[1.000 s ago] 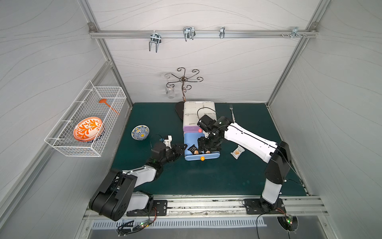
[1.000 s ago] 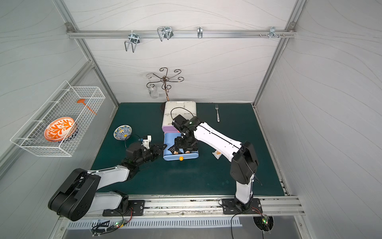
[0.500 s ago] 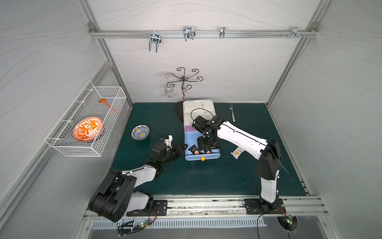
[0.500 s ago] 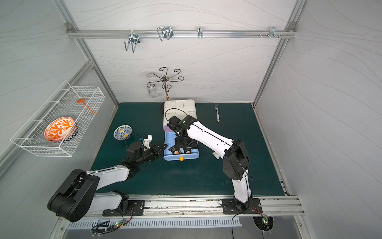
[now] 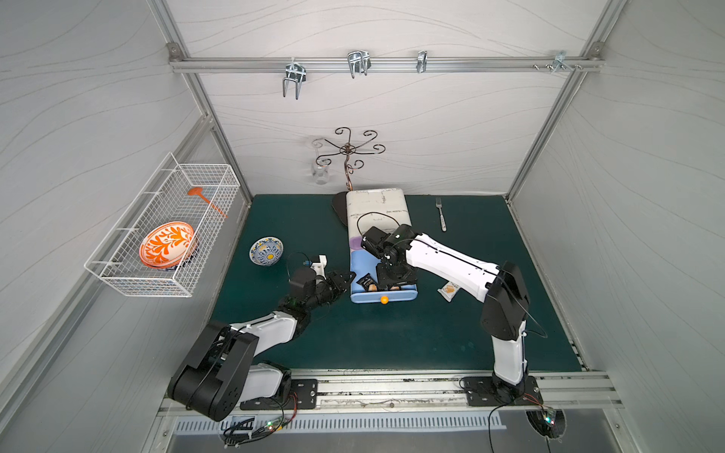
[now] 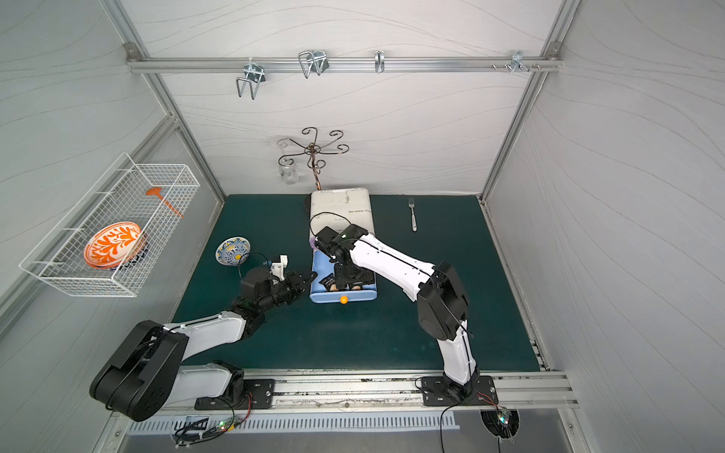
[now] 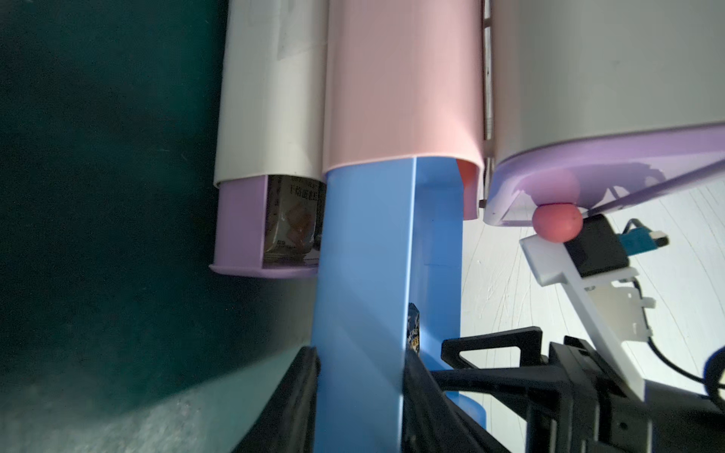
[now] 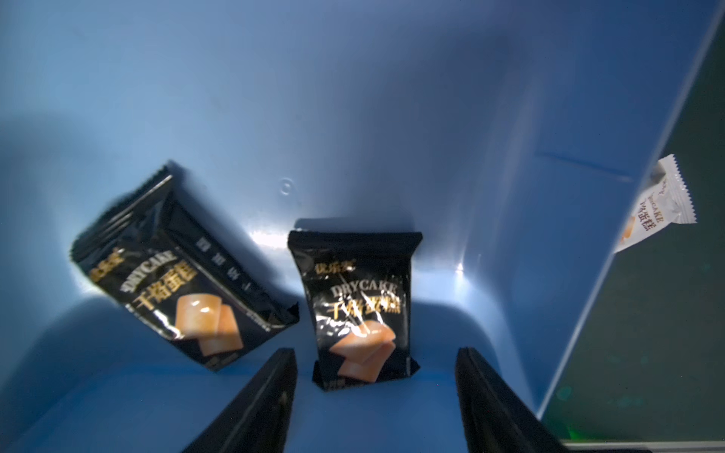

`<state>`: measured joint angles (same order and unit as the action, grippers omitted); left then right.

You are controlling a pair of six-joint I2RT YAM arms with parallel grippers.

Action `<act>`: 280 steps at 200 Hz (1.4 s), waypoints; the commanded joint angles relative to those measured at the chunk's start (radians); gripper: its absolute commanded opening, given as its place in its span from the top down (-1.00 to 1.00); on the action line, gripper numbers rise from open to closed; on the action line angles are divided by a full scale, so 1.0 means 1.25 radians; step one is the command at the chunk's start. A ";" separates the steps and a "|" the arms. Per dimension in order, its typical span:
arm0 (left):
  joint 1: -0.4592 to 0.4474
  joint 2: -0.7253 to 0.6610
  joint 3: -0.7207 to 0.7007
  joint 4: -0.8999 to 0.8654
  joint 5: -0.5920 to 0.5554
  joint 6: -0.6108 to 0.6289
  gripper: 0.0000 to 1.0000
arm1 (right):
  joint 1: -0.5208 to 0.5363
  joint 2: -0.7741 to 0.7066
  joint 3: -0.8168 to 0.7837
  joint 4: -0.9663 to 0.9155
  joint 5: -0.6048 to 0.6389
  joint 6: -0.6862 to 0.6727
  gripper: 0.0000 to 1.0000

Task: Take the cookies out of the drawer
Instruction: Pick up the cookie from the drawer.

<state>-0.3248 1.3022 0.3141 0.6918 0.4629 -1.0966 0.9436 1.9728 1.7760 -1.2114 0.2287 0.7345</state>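
The green bench [image 5: 392,345] fills the lower middle of both top views. At its centre stands a white drawer cabinet [image 5: 376,208]. A blue drawer [image 5: 386,300] is pulled out of it toward the bottom of the frame.

The left tool [image 5: 344,280] sits just left of the drawer and is clenched on its side wall. In the left wrist view the blue wall runs between the two black fingers [image 7: 290,396]. The right tool [image 8: 375,353] reaches down into the drawer, released, with one jaw on each side of a black packet [image 8: 359,306] in the lower middle of the right wrist view. Neither jaw appears to touch the wrapper.

A second black packet [image 8: 176,282] lies tilted on the drawer floor at the left of that view. One white packet [image 5: 449,291] lies on the bench just right of the drawer.

The task looks partly done. One of the cookies is out and two are not yet taken from the blue drawer. The right arm hides part of the drawer in the top views. Another wrapper [image 7: 292,219] shows inside a slightly open purple drawer [image 7: 239,227]; I cannot tell whether it belongs to the job.
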 commanded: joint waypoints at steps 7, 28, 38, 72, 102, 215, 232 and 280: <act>-0.002 -0.021 0.034 0.030 -0.030 -0.008 0.27 | 0.007 -0.006 -0.028 0.050 0.015 0.015 -0.32; -0.002 -0.025 0.033 0.024 -0.037 -0.006 0.27 | 0.010 -0.012 -0.043 0.069 0.033 0.025 -0.25; -0.002 -0.026 0.033 0.022 -0.040 -0.006 0.27 | 0.010 -0.015 -0.052 0.085 0.038 0.027 -0.21; -0.002 -0.023 0.041 0.017 -0.040 -0.005 0.27 | 0.011 -0.004 -0.056 0.108 0.050 0.032 -0.07; -0.002 -0.023 0.047 0.010 -0.039 -0.002 0.28 | 0.011 -0.001 -0.065 0.116 0.061 0.046 0.14; -0.002 -0.037 0.044 -0.017 -0.047 0.009 0.29 | 0.006 -0.076 -0.046 0.117 0.096 0.055 0.40; -0.002 -0.037 0.046 -0.021 -0.050 0.008 0.30 | 0.006 -0.090 -0.048 0.112 0.096 0.057 0.40; -0.002 -0.032 0.057 -0.029 -0.056 0.011 0.30 | -0.011 -0.150 -0.060 0.090 0.087 0.060 0.40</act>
<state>-0.3283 1.2732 0.3344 0.6285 0.4145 -1.0946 0.9470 1.8576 1.6970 -1.0737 0.3298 0.7971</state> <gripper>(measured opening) 0.351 0.301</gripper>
